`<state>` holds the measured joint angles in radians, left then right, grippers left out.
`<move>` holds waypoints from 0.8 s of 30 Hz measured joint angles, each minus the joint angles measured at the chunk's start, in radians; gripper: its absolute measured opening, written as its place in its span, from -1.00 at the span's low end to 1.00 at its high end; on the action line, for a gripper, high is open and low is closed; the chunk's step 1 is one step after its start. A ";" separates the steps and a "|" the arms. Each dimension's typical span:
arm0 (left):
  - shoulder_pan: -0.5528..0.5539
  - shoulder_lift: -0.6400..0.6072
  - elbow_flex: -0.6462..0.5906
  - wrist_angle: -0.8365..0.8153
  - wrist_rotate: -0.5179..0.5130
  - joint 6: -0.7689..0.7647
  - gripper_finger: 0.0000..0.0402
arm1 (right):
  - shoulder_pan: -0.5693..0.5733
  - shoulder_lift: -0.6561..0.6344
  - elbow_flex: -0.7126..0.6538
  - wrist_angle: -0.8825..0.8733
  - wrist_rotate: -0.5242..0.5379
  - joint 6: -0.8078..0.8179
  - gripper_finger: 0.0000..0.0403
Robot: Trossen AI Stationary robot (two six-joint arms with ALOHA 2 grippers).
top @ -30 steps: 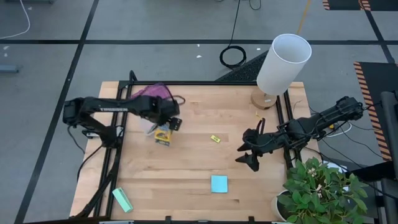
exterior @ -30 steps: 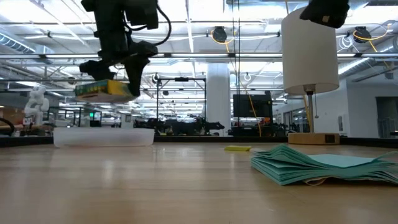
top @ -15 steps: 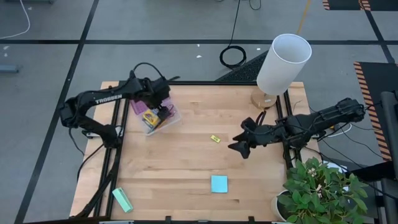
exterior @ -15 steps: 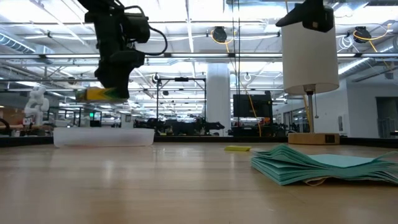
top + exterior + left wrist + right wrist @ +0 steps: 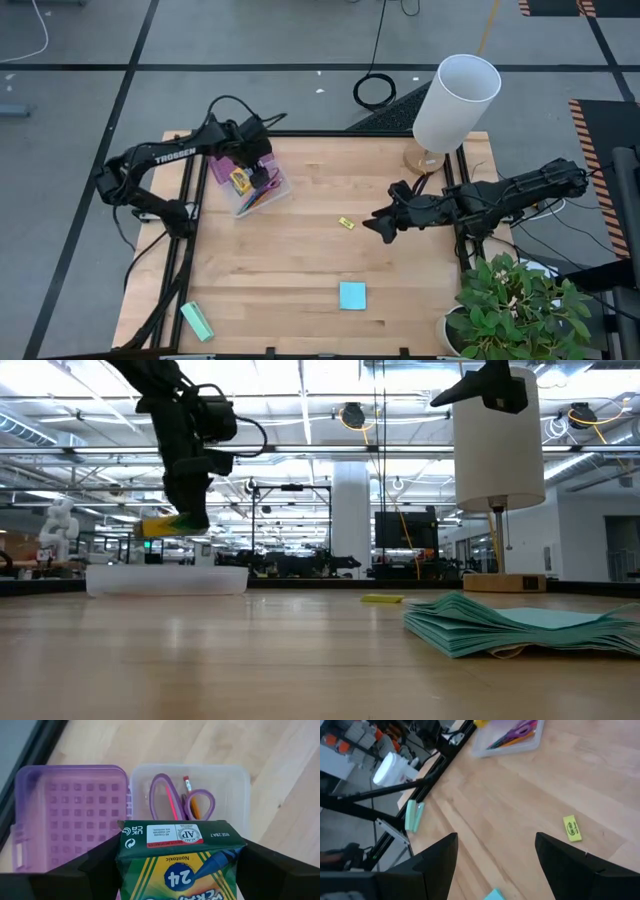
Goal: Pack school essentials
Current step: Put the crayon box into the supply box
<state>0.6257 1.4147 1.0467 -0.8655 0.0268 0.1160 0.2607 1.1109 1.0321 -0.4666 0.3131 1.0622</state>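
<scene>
My left gripper (image 5: 247,177) hangs over the open clear pencil box (image 5: 235,795) at the table's far left, shut on the yellow-green crayon box (image 5: 180,855). Purple-handled scissors (image 5: 200,802) and pencils lie inside the pencil box, and its purple lid (image 5: 70,815) lies flat beside it. My right gripper (image 5: 376,223) stands open above the table, just right of the tiny yellow piece (image 5: 346,223). The cyan sticky-note pad (image 5: 352,295) lies flat near the table's front edge. My left gripper pinches the crayon box by its two opposite narrow sides (image 5: 125,865) between its two fingers, which come from above and point down. The crayon box (image 5: 175,525) hangs roughly level below the fingers, clear of the pencil box (image 5: 167,578) under it.
A mint-green block (image 5: 197,321) lies at the near left corner. A white lamp (image 5: 455,100) stands at the far right edge, and a potted plant (image 5: 520,310) at the near right corner. Bare wood lies in the table's middle.
My left gripper has carried the crayon box toward the far left, over the open pencil box, and lowered it a little. My right gripper has moved left and toward the far edge, closer to the yellow piece, staying open.
</scene>
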 joint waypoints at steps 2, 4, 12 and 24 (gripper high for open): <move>0.002 0.000 -0.030 0.004 0.001 0.023 0.56 | 0.000 0.000 0.000 0.008 0.012 0.000 0.28; 0.002 0.000 -0.059 0.004 0.006 0.043 0.56 | 0.000 0.000 0.000 0.010 0.030 0.000 0.28; -0.008 0.000 -0.141 0.046 0.011 0.073 0.56 | 0.000 0.000 0.000 0.014 0.031 0.000 0.28; -0.014 0.001 -0.191 0.116 0.027 0.132 0.60 | 0.000 0.000 0.000 0.014 0.027 -0.001 0.28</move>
<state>0.6121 1.4155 0.8562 -0.7493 0.0539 0.2481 0.2607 1.1110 1.0321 -0.4526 0.3401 1.0607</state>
